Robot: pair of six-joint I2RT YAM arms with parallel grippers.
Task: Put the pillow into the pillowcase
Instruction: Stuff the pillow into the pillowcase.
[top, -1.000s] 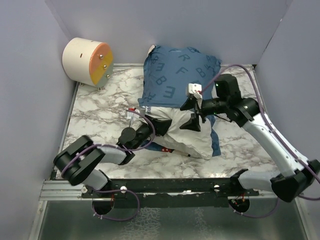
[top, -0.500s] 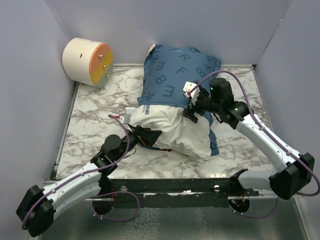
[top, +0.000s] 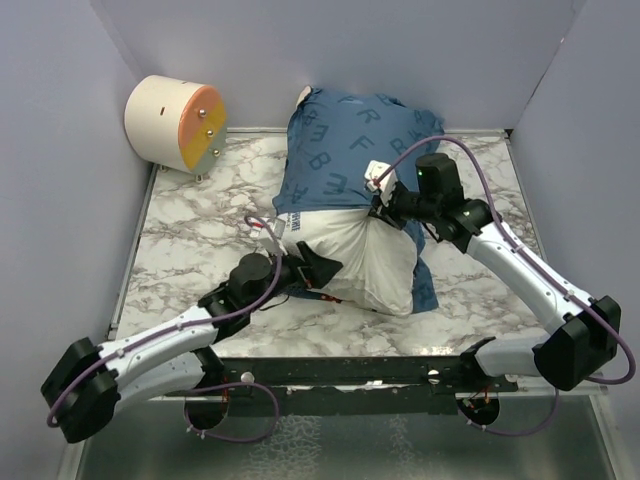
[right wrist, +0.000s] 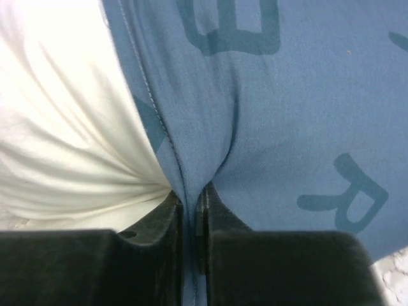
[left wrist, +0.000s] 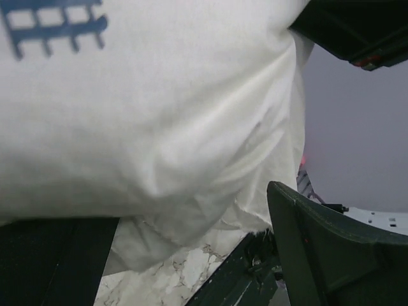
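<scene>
The table (top: 200, 235) is a white slab veined in grey like marble, boxed in by plain lavender-grey walls (top: 60, 150) on three sides, with a black rail along the near edge. On it lies the pillowcase (top: 350, 135), soft blue cloth printed with darker blue letters, bunched and pushed up against the back wall. Its far half is swollen by the pillow (top: 365, 260) inside it; the pillow's near half, plump, white and creased, bulges out of the case mouth toward the rail. A strip of blue case shows under the pillow's right edge.

In the far left corner rests a cream cylinder (top: 160, 118) lying on its side, its round orange face turned right.

The right tool (right wrist: 191, 204) is pinched tight on a fold of the blue hem, right where cloth meets white stuffing. The left tool (top: 318, 270) stands wide at the pillow's near left corner; in its wrist view the pillow fills the space between the fingers (left wrist: 331, 255), blurred, and contact cannot be told. A small printed label shows near the pillow's left edge, too small to read.
</scene>
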